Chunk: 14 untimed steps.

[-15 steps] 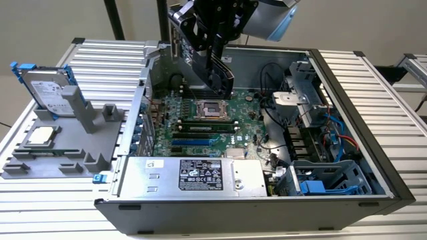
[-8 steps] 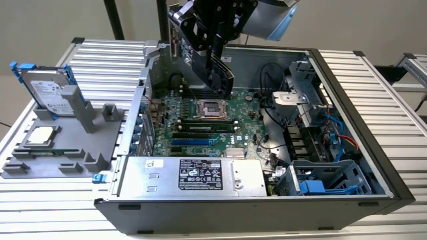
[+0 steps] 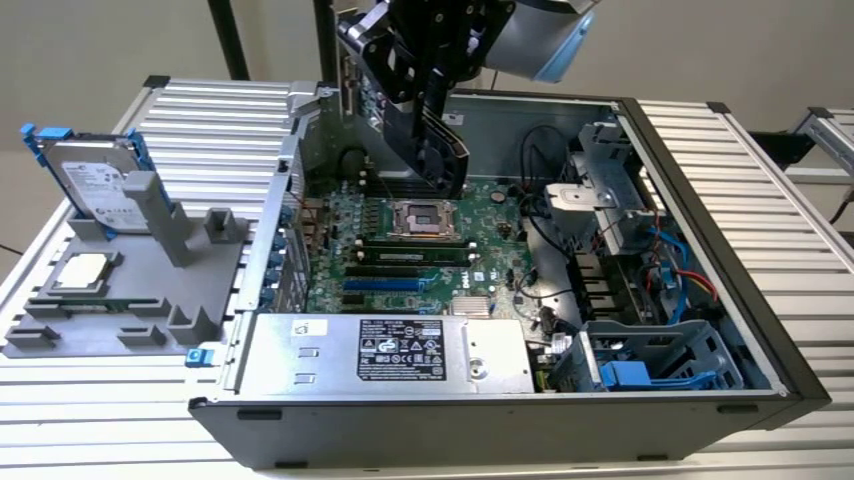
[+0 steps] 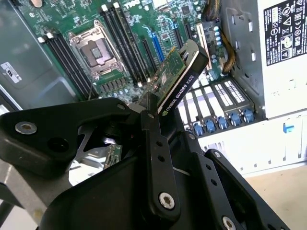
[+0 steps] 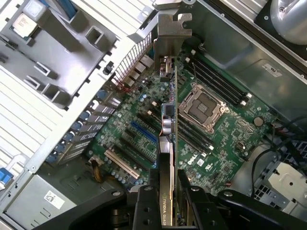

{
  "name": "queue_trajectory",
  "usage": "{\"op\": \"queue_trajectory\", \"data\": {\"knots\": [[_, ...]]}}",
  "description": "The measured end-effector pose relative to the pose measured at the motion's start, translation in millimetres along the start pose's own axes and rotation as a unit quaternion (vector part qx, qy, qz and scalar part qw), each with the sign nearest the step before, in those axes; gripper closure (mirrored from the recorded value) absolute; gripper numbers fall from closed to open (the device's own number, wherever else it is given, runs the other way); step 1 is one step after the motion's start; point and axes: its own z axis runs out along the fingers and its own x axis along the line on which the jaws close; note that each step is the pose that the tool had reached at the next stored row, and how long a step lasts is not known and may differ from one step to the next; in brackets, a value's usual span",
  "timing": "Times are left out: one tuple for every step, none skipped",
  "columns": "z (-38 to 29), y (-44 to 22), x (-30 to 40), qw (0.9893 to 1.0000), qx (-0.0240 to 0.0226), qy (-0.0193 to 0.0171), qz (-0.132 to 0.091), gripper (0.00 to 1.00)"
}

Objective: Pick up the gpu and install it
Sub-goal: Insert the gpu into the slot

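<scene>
We see the end effector [image 5: 165,189] clamped on the gpu [image 5: 166,120], hanging edge-down above the motherboard [image 5: 225,139], prob. so the card's edge lines up w/ the expansion slots [image 5: 144,133].

Case [image 3: 507,430] lies open: motherboard [image 3: 400,270] in it, power supply [image 3: 387,350] along the near wall. Tray [image 3: 147,310] just beside it on the exterior view's left, with hard drive [image 3: 100,185] upright and CPU chip [image 3: 83,270] flat. gpu [image 5: 166,120] above the motherboard, clamped in the gripper [image 5: 165,199].
</scene>
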Motion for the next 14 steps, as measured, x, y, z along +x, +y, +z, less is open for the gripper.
{"op": "queue_trajectory", "data": {"knots": [[0.0,0.0,0.0,1.0,0.0,0.0001,-0.001,1.0],[0.0,0.0,0.0,1.0,0.0,0.0001,-0.002,1.0],[0.0,-0.1,-0.1,1.0,0.0,0.0003,-0.003,1.0],[0.0,-0.1,-0.1,1.0,0.0,0.0003,-0.004,1.0],[0.0,-0.1,-0.1,1.0,0.0,0.0004,-0.005,1.0],[0.0,-0.1,-0.1,1.0,-0.0001,0.0005,-0.005,1.0],[0.0,-0.1,-0.2,1.0,-0.0001,0.0006,-0.006,1.0],[0.0,-0.1,-0.2,1.0,-0.0001,0.0006,-0.007,1.0],[0.0,-0.2,-0.2,1.0,-0.0001,0.0007,-0.008,1.0],[0.0,-0.2,-0.2,1.0,-0.0001,0.0008,-0.009,1.0],[0.0,-0.2,-0.2,0.9999,-0.0001,0.0009,-0.01,1.0],[0.0,-0.2,-0.3,0.9999,-0.0001,0.001,-0.011,1.0],[0.0,-0.2,-0.3,0.9999,-0.0002,0.0011,-0.012,1.0],[0.0,-0.2,-0.3,0.9999,-0.0002,0.0012,-0.013,1.0]]}}
